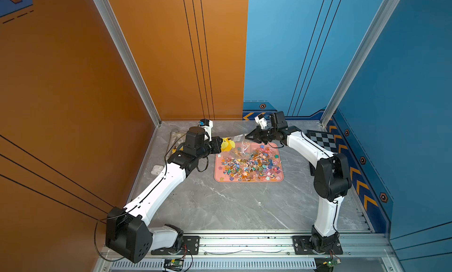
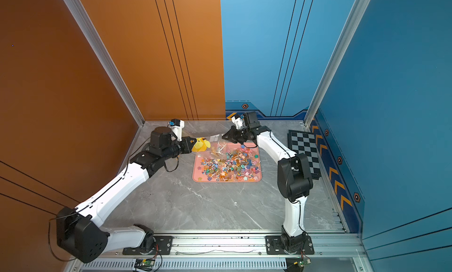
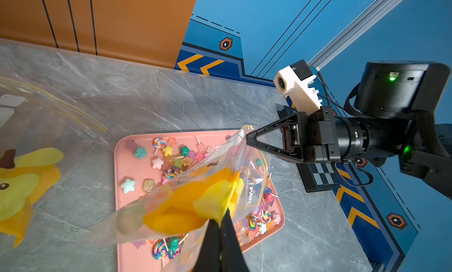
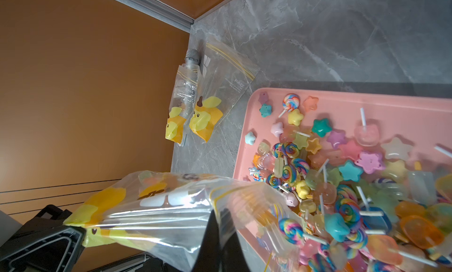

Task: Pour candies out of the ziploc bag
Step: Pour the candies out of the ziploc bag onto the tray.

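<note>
- The left gripper (image 1: 222, 144) is clamped on the yellow-printed bottom end of the ziploc bag (image 1: 230, 146).
- The bag is stretched between both grippers, above the far left corner of the pink tray (image 1: 249, 181).
- The candies (image 1: 252, 164) lie heaped across the tray.
- The right gripper (image 1: 247, 137) pinches the bag's zip edge.
</note>
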